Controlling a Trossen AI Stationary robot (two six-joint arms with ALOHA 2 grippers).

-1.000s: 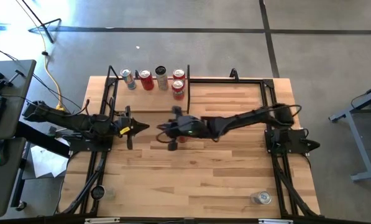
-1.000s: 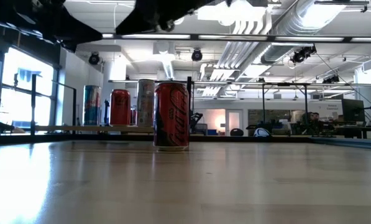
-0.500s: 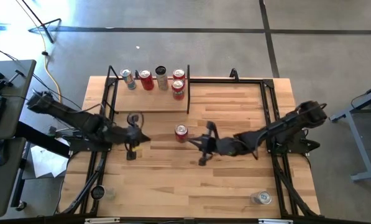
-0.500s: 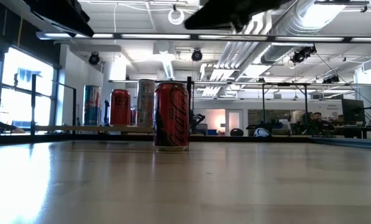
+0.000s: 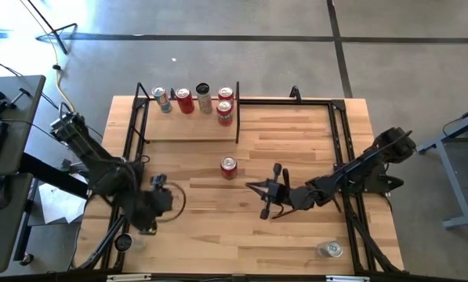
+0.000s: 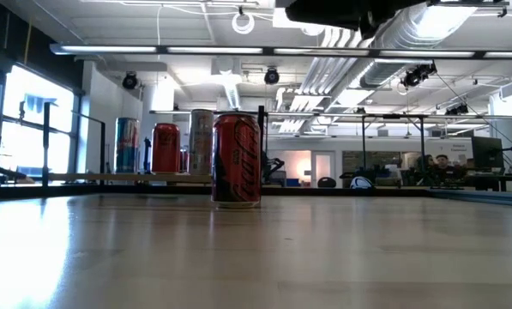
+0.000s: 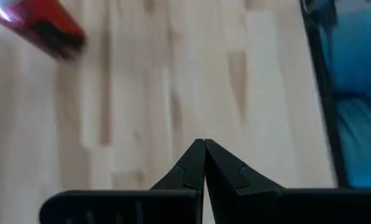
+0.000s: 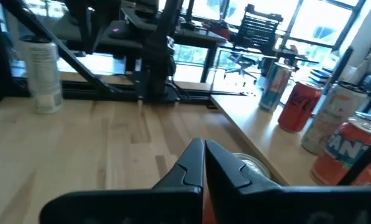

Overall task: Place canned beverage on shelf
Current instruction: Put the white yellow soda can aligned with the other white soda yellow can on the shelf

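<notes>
Tabletop point(image 5: 296, 141): right end effector point(image 5: 256, 200) has withdrawn from the can point(image 5: 229, 167).

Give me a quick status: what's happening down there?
Both pincers shut, empty: left, right. Red can upright on the table, not on the shelf. Nothing in the way.

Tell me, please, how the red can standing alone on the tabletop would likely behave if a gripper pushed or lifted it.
The red can stands upright on smooth wood, so a low push would probably slide it and a high push could tip it. On its side, its round body would likely roll. Its glossy wall may be slippery.
</notes>
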